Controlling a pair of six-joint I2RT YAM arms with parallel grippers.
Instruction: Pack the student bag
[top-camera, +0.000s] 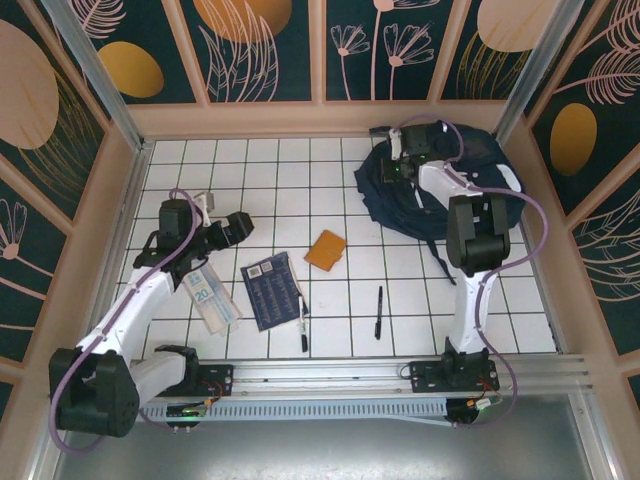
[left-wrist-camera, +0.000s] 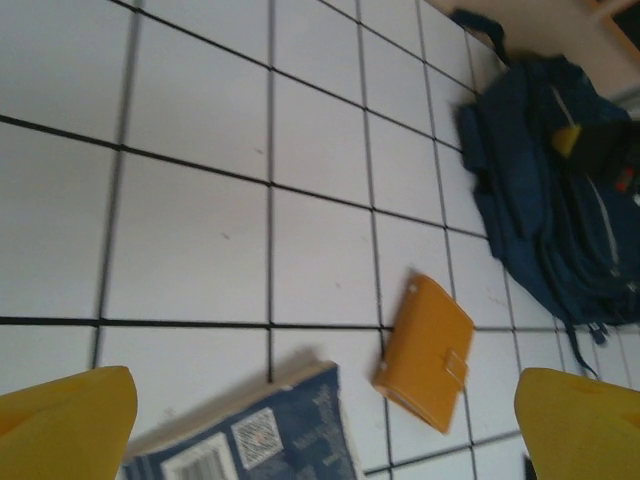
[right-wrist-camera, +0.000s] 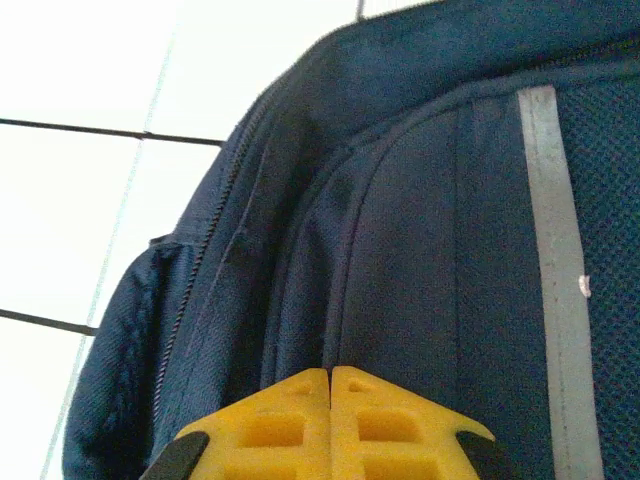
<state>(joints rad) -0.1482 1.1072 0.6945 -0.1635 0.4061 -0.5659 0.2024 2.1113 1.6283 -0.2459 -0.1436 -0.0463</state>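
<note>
One booklet (top-camera: 213, 300) at eight o'clock reads "20". Left gripper (top-camera: 243, 226) hangs wide open and empty over the table (top-camera: 280, 170); right gripper (right-wrist-camera: 330, 378), jaws fully together, sits against the student bag (top-camera: 385, 195) at one o'clock.

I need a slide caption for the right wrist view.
Right claw, shut, facing the navy student bag and its reflective stripe.
</note>
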